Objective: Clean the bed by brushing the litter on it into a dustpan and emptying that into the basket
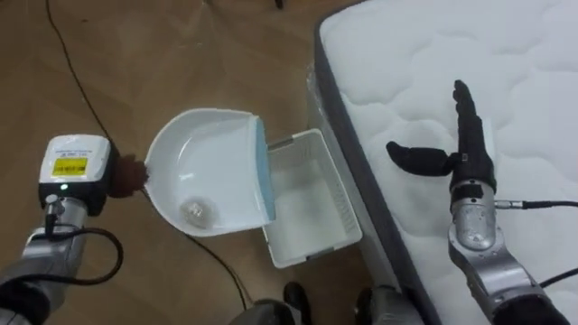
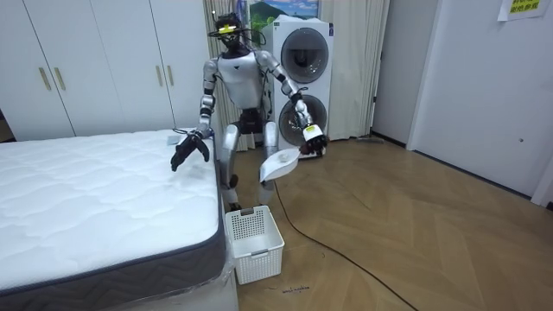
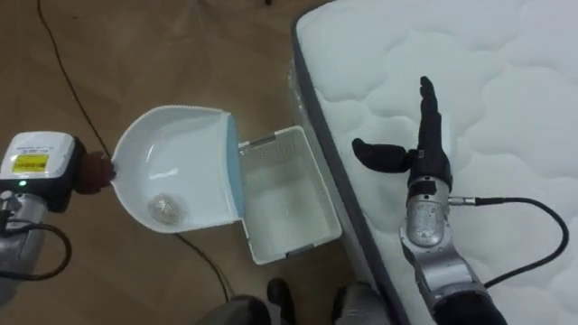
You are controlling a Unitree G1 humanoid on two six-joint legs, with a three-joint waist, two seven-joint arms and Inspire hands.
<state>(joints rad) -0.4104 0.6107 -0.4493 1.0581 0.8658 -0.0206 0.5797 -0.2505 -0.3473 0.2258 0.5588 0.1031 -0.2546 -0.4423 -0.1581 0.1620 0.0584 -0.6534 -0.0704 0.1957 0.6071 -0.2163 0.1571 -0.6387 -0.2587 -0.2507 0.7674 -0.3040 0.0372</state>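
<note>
Right hand (image 1: 470, 164) fingers (image 1: 465, 108) straight, thumb spread, over the bed (image 1: 524, 54). Left hand (image 1: 131, 173) fingers clamped on the dustpan (image 1: 212, 162) handle, mostly hidden in the eye views. A small scrap (image 1: 194, 212) lies in the pan, hard to identify. Room view shows the dustpan raised above the floor basket (image 1: 312, 212), with the robot standing beside the bed.

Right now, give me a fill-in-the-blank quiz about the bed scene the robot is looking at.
The left hand holds up a white ____.
On the floor beside the bed stands a white ____.
The right hand is open over the bed's quilted ____.
Missing words: dustpan, basket, mattress.
</note>
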